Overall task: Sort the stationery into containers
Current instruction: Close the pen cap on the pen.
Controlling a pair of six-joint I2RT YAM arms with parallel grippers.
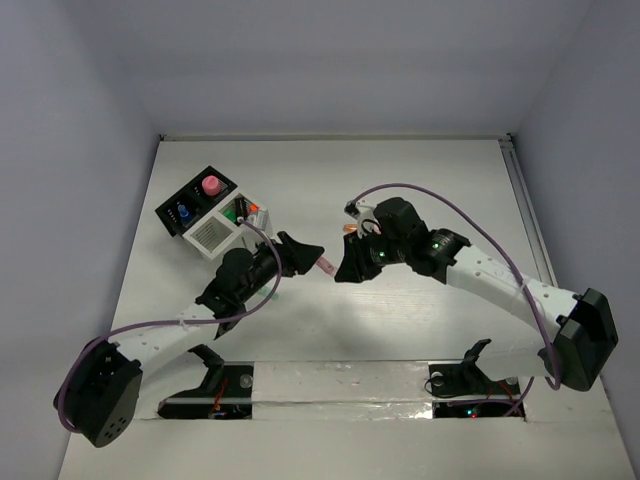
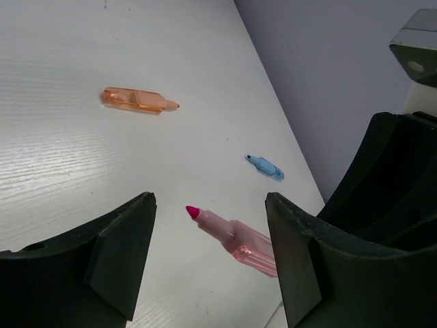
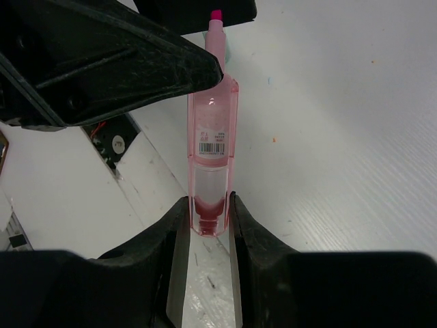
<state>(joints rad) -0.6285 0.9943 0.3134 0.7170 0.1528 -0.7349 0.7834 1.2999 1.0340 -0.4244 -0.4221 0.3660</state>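
Note:
My right gripper [image 3: 208, 212] is shut on the back end of a translucent pink marker [image 3: 213, 147]. It holds the marker above the table with the tip pointing at the left arm. The left gripper [image 2: 208, 232] is open, and the same pink marker [image 2: 235, 240] lies between its fingers without touching either one. From above, the pink marker [image 1: 326, 265] bridges the left gripper [image 1: 305, 255] and the right gripper [image 1: 350, 265]. An orange marker [image 2: 136, 100] and a small blue marker [image 2: 265, 167] lie on the table beyond. The containers, a black box [image 1: 195, 200] joined to a white box [image 1: 215, 235], stand at the far left.
The black box holds a pink-topped item [image 1: 211, 185] and a blue one [image 1: 184, 213]. Something green [image 1: 240, 210] sits in the white box. The table's right edge [image 1: 525, 210] runs along the wall. A taped strip [image 1: 340, 385] crosses the near edge between the arm bases.

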